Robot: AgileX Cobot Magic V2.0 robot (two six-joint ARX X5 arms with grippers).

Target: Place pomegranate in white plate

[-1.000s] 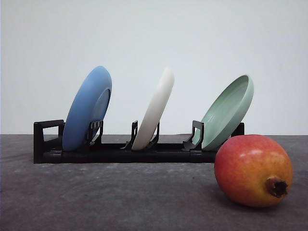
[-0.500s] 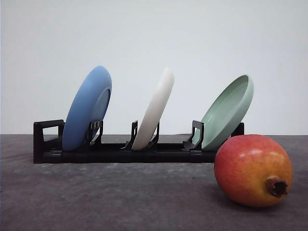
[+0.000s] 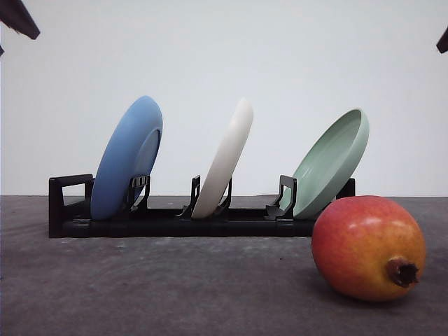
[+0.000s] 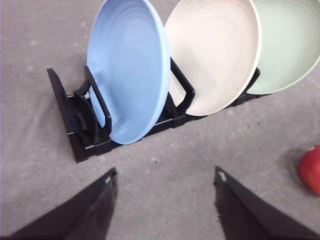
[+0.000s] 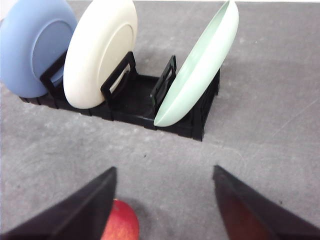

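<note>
Pomegranate (image 3: pixel 368 248), round smooth red-orange fruit at lower right, looks firm, heavyish, roll-prone; grip across its widest middle. Off-white round plate (image 3: pixel 225 162) stands in rack. Both grippers' fingers (image 4: pixel 90 210) (image 5: pixel 85 210) spread wide, empty.

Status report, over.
Left end effector and right end effector open, empty. Pomegranate on table, untouched. White plate upright in rack between blue and green plates.

Left end effector (image 4: pixel 165 200) and right end effector (image 5: pixel 165 200): fingers spread, empty.

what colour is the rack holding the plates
Black rack, clearest in the front view.
</note>
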